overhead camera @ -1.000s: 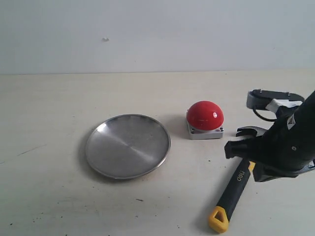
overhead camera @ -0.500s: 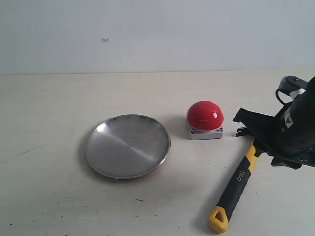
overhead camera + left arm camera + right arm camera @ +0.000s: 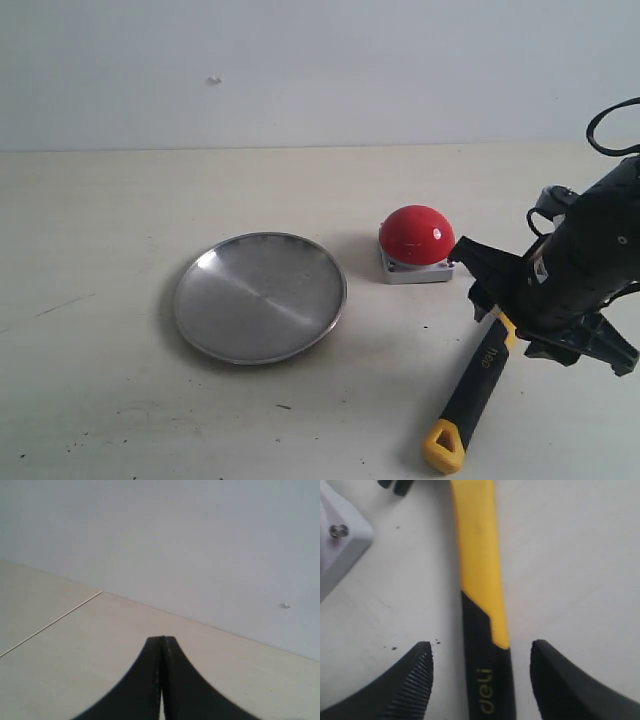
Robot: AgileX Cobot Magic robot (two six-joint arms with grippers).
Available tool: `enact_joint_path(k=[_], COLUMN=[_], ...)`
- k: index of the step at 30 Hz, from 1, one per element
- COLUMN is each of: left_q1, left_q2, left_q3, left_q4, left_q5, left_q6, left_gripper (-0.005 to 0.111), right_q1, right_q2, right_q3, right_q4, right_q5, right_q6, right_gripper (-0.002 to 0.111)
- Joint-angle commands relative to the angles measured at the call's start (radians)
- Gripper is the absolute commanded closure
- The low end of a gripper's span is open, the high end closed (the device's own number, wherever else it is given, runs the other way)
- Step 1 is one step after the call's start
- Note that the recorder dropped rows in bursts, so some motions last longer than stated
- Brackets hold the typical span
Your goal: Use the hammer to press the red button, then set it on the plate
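- Table (image 3: pixel 100 400) — pale, matt surface; all the items below rest on it.
- Right arm (image 3: pixel 590 265) — black, and leaning in over the hammer's upper half at the right of the exterior view.
- Plate (image 3: pixel 260 297) — round brushed metal with a raised rim. It lies flat, left of the button and well apart from the hammer.
- Hammer (image 3: pixel 478 378) — lies flat on the table, right of the button. In the exterior view its long axis runs on a diagonal. The yellow looped end (image 3: pixel 444 446) points toward the near edge, and the head end points away toward the far right, hidden behind the arm there. In the right wrist view the yellow neck meets the black grip between the fingers, and the head end lies near the button's base.
- Button (image 3: pixel 416 234) — red dome on a square grey base (image 3: pixel 340 540), between the plate and the hammer.
- Right gripper (image 3: pixel 481 650) — jaws spread wide, one finger on each side of the handle, with table showing in both gaps.
- Left gripper (image 3: pixel 161 647) — fingers pressed together with nothing between them, over bare table.
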State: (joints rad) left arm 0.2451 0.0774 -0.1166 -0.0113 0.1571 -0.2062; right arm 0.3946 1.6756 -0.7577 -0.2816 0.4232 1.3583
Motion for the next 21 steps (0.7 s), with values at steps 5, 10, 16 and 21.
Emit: enact_joint_path(k=[5,10,16,21], left_q1=[0.003,0.003,0.003,0.003], left_q2=[-0.005,-0.005,-0.005,-0.005], left_q3=[0.002,0.002,0.002,0.002], left_q4=[0.002,0.002,0.002,0.002], left_q5=[-0.005,-0.005,-0.005,-0.005], left_q6=[-0.007,-0.007,-0.007,-0.007], left_gripper=[0.107,0.107,0.107,0.107], right_q1=[0.001,0.001,-0.001,-0.001], right_q2=[0.041,0.078,0.109,0.127], right_q3=[-0.009,-0.009,-0.009,-0.009], right_q4=[-0.117,-0.144,-0.144,-0.144], right_q5=[-0.045,-0.054,-0.081,-0.062], right_q6=[0.140,0.162,0.173,0.173], right_gripper=[0.045,0.043,0.044,0.049])
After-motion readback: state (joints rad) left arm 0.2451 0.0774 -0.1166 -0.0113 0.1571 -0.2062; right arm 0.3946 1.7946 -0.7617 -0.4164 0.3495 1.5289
